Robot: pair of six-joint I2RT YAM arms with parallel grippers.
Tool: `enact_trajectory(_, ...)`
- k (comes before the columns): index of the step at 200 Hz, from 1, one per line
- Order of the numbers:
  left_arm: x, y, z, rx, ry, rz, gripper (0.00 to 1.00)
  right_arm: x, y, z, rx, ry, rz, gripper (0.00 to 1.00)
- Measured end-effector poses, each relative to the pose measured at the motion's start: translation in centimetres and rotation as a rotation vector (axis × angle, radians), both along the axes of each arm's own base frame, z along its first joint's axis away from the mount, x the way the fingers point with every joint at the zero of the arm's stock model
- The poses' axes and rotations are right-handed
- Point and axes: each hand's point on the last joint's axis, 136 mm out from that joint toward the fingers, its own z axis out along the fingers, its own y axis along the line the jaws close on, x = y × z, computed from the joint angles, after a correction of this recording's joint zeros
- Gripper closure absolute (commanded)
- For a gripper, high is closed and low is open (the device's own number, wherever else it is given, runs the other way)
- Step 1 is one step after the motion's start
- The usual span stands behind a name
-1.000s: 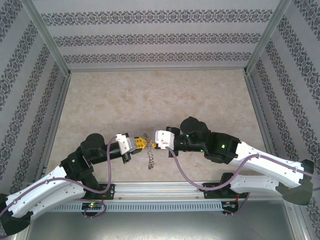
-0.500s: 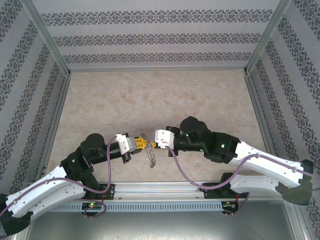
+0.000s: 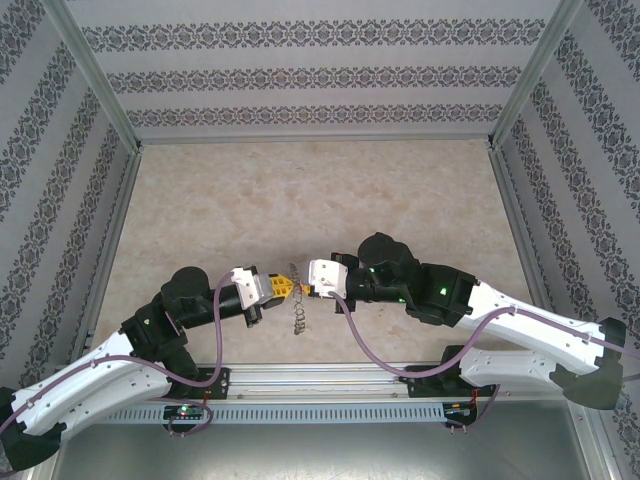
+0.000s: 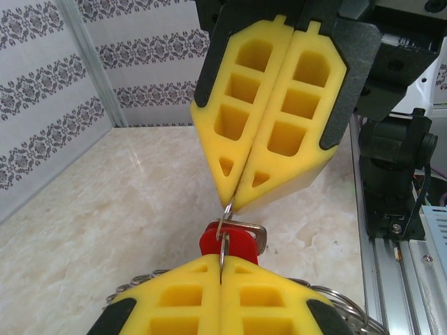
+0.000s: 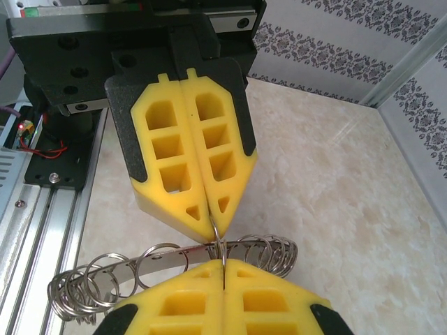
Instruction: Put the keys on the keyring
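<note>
Left gripper (image 4: 221, 264) and right gripper (image 4: 232, 204) meet tip to tip over the front-middle of the table (image 3: 300, 200), each w/ pads pressed tight together, each pinching a separate thin wire loop. The red key (image 4: 234, 246) sits right at those loops, just beside the tips in the left wrist cam. Rest of the keyring — grey band w/ more wire loops — hangs under the fingers.

Tally over the tabletop (image 3: 300, 200)
One red key (image 4: 227, 244); one grey keyring (image 5: 167, 257), its wire loops (image 5: 77, 293) too bunched to count; two arms, left arm (image 3: 150, 335) and right arm (image 3: 450, 290), each with two yellow jaws.
</note>
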Motion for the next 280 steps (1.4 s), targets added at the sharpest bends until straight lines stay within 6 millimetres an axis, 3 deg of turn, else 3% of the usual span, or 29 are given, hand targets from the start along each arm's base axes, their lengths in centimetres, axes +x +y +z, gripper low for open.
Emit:
enact_trajectory(54, 0.01, 0.00, 0.00, 0.000, 0.000, 0.000, 1.00, -0.23, -0.45, 0.77, 0.021, -0.007, -0.001, 1.00)
enact_trajectory(280, 0.00, 0.00, 0.00, 0.000, 0.000, 0.000, 1.00, -0.08, -0.18, 0.05, 0.004, 0.014, 0.009, 1.00)
